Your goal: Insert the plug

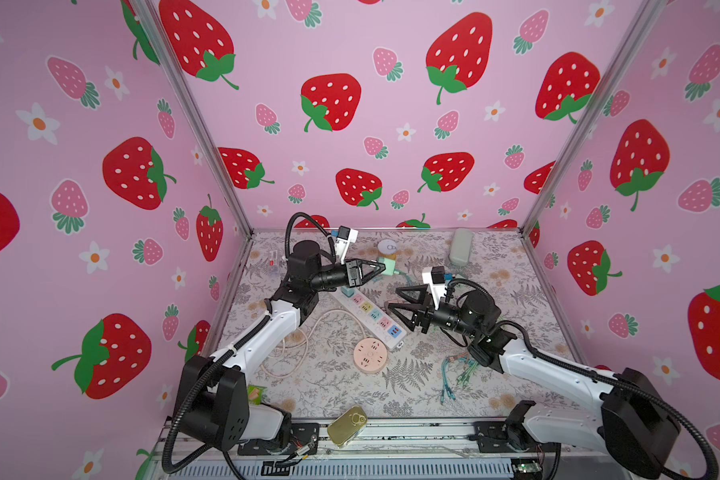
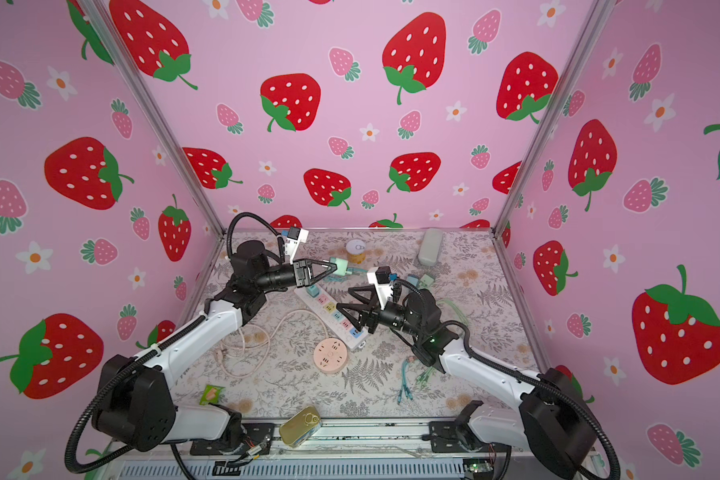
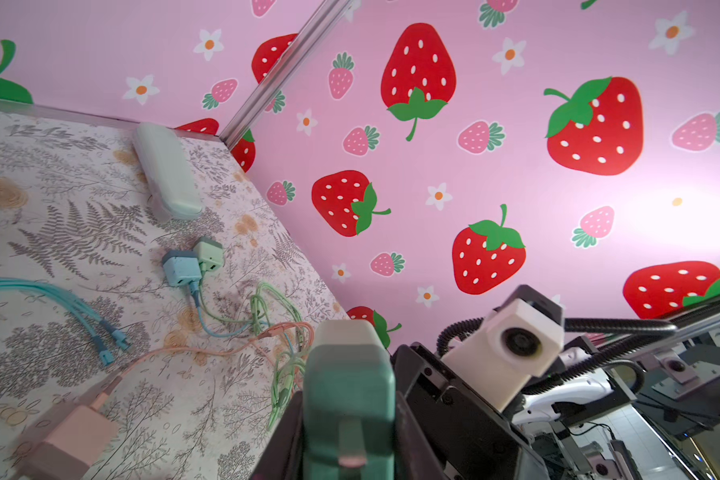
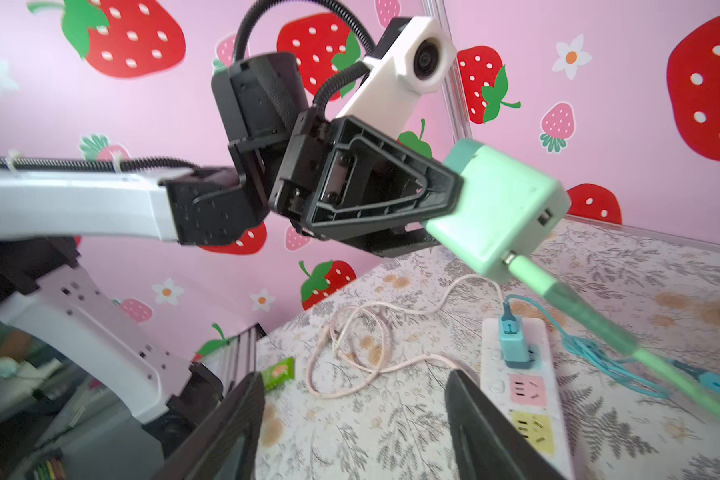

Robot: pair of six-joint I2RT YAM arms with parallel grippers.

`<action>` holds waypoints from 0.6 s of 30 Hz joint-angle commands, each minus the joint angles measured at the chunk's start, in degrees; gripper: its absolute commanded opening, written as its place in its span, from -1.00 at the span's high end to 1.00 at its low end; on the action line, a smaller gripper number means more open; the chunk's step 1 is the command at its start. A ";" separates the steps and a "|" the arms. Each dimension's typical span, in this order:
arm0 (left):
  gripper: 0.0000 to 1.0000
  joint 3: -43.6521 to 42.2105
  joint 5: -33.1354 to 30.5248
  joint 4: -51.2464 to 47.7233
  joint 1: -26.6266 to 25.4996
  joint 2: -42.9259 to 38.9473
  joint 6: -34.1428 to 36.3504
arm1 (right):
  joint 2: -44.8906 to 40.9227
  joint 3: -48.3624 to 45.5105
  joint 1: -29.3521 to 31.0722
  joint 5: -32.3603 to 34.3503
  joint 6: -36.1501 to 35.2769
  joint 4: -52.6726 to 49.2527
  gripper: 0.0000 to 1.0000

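HELD HIGH: The left gripper (image 1: 381,266) clamps a mint-green square charger plug (image 1: 390,266) aloft toward the bench's (image 1: 516,374) far edge, near a white power strip with coloured sockets (image 1: 373,318). The right gripper (image 1: 391,298) hovers wide, empty. The plug's long axis lies level, cable end toward the right edge. Unturned, it would likely jam, or its green cable (image 4: 599,326) may snag.

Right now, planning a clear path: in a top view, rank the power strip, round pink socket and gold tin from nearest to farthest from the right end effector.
1. power strip: just beside the right end effector, mid-table.
2. round pink socket: toward the front, off the strip's near end.
3. gold tin: at the front edge, farthest.
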 commanded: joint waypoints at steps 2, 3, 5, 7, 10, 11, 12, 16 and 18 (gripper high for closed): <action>1.00 -1.81 -0.13 12.41 -1.19 -3.46 -2.98 | 2.32 -1.69 -3.37 -2.22 12.93 16.29 -0.43; 1.00 -2.28 -0.45 13.50 -1.44 -3.87 -3.06 | 2.85 -1.55 -3.91 -2.83 14.13 17.83 -0.43; 1.00 -3.12 -0.84 15.35 -1.92 -4.47 -2.92 | 4.02 -0.61 -4.58 -4.38 15.51 19.46 -0.43; 1.00 -3.84 -0.72 17.04 -2.52 -4.53 -3.00 | 5.23 0.80 -5.11 -6.18 16.54 20.10 -0.42; 1.00 -4.97 -0.66 19.35 -3.02 -4.42 -3.94 | 5.96 1.36 -5.74 -7.20 18.13 23.09 -0.42; 1.00 -5.41 -0.74 20.40 -3.22 -4.50 -4.31 | 6.28 1.62 -5.91 -7.45 18.89 23.92 -0.42; 1.00 -5.86 -0.98 21.63 -3.25 -4.56 -4.71 | 6.59 2.02 -6.09 -7.65 19.60 24.61 -0.41; 1.00 -6.42 -1.63 23.20 -3.89 -4.78 -5.19 | 8.15 2.83 -6.28 -7.94 22.01 28.05 -0.37; 1.00 -6.80 -2.13 23.46 -4.16 -4.84 -5.07 | 8.85 3.38 -6.28 -8.08 22.77 29.15 -0.35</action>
